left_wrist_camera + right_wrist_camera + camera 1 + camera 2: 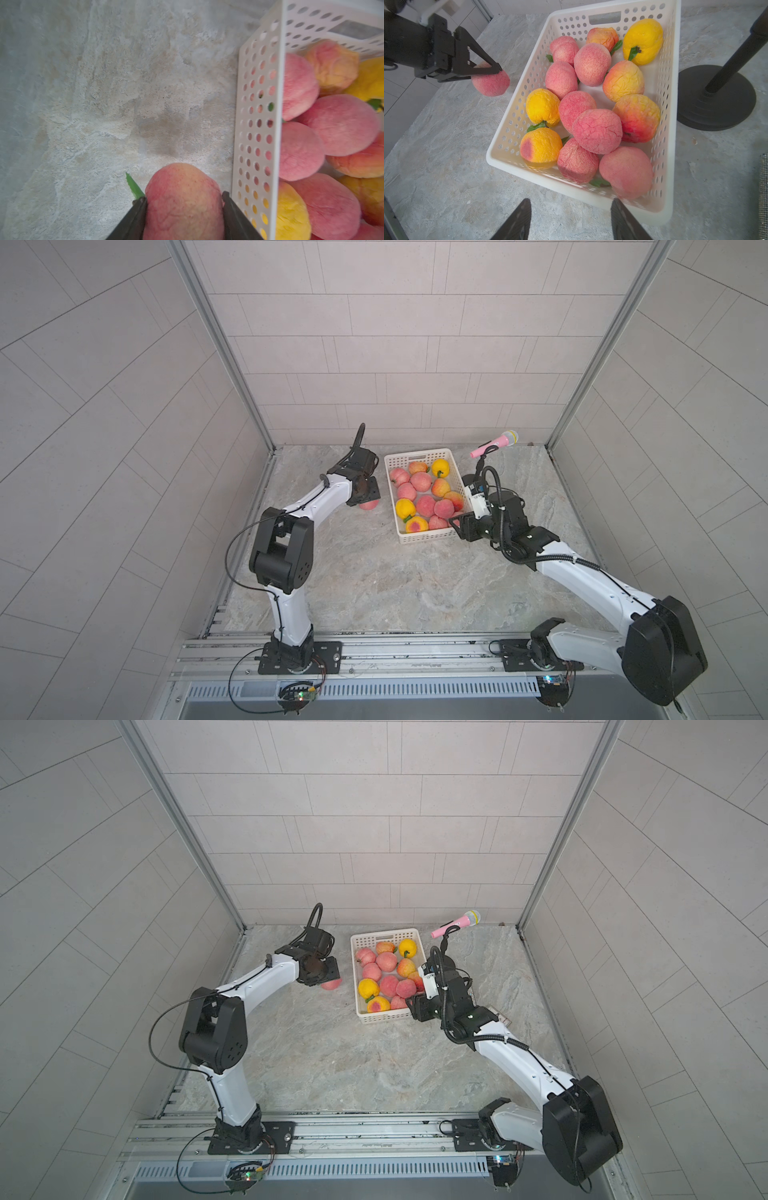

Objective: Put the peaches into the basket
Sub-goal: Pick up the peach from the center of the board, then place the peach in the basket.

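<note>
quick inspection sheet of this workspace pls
surface: marbled tabletop, no spills seen
job's things: white basket holds thirteen peaches; one pink peach outside it
clutter: pink microphone on a black stand beside the basket
grippers: left gripper shut on that peach beside the basket's side wall; right gripper open, empty, at its near end
cables: black cables along both arms, clear of the fruit
surroundings: tiled walls on three sides, metal rail in front

The tabletop (pixel 365 580) lies open; the basket (pixel 255 133) wall bars sideways passage
</note>
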Available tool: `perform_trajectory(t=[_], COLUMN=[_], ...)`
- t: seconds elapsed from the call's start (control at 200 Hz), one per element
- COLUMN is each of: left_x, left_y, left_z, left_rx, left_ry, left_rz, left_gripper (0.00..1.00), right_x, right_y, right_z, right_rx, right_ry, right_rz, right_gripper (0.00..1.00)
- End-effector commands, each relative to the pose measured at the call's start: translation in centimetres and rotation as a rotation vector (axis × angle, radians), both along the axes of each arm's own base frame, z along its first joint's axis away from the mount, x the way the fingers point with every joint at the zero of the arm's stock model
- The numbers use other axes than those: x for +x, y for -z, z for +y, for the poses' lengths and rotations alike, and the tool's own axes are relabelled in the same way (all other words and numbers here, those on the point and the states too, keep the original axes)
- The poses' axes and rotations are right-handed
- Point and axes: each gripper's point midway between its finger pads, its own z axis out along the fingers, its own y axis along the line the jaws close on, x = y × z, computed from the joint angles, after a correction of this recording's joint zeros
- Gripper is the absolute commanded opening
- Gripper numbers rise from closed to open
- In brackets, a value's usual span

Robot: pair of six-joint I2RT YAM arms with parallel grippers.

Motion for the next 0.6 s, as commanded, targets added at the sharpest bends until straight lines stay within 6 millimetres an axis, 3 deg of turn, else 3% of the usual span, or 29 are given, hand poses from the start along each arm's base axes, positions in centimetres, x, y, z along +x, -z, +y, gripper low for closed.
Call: perform_trajectory(t=[0.0, 0.135, 0.265, 0.41, 0.595], left_x=[0.4, 0.8, 1.5, 2.4, 3.3], left_y=[-4.6, -7.6, -9.2, -9.1, -7.1], left_z=[-1.4, -5.5, -9.5, -13.5, -17.8], left_rx=[0.012, 0.006, 0.004, -0.054, -0.084], left_ry=[0.055, 0.181, 0.291, 0.398, 0.522], left_rz=[-0.105, -0.185, -0.235, -0.256, -0.274], left_gripper=[0.56, 0.56, 0.57, 0.57, 0.57], right_x=[0.6, 0.7, 0.7, 0.5, 0.4], right_y=[-1.4, -1.7, -2.1, -2.6, -2.8], right_z=[-0.4, -1.0, -1.6, -2.1, -2.3], right_rx=[-0.009, -0.017, -0.025, -0.027, -0.03], right_ry=[0.029, 0.06, 0.092, 0.112, 0.121], right_rz=[-0.045, -0.057, -0.068, -0.083, -0.086], right_gripper=[0.63, 0.63, 0.63, 0.63, 0.63])
